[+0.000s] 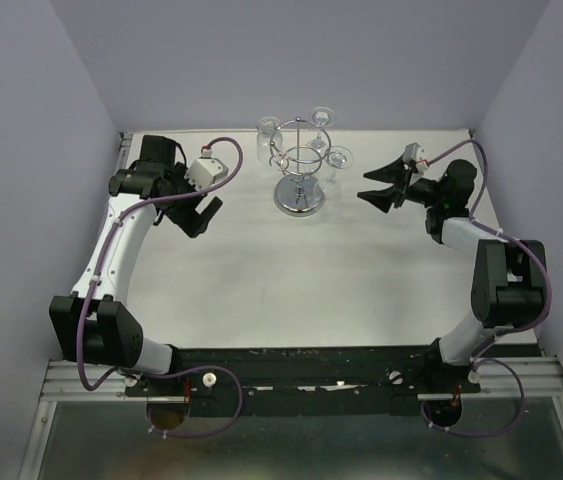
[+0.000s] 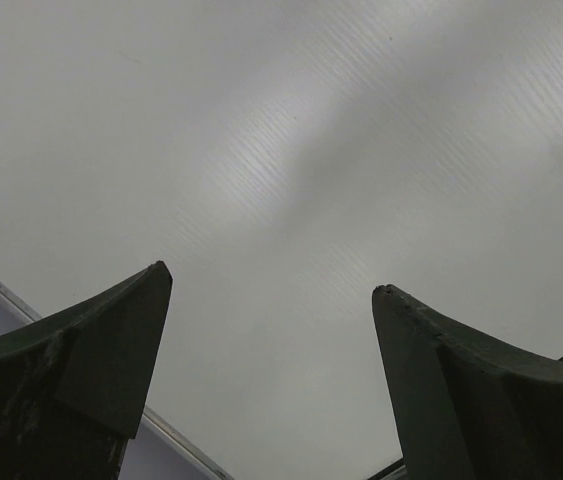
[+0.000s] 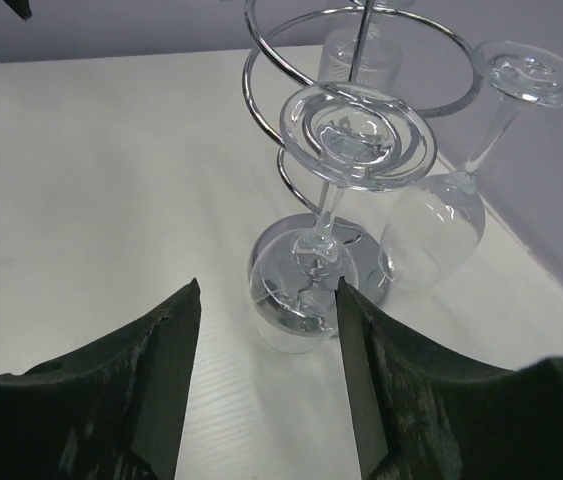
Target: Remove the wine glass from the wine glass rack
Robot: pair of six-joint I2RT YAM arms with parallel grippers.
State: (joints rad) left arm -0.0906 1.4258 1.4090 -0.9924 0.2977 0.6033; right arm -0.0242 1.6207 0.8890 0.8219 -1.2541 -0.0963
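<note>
The wine glass rack (image 1: 299,172) is a chrome wire stand with a round mirrored base (image 3: 359,240), at the back middle of the white table. Three clear wine glasses hang upside down from it. The nearest wine glass (image 3: 299,295) (image 1: 338,158) hangs by its foot in a wire loop. My right gripper (image 3: 269,300) (image 1: 366,186) is open just short of that glass's bowl, and its right fingertip (image 3: 343,292) overlaps the bowl's edge. Far to the left of the rack, my left gripper (image 2: 271,285) (image 1: 204,220) is open over bare table.
A second glass (image 3: 431,230) hangs behind the nearest one, a third (image 3: 361,60) to the left of the post. Purple walls close the table (image 1: 261,280) on three sides, and the back wall is close behind the rack.
</note>
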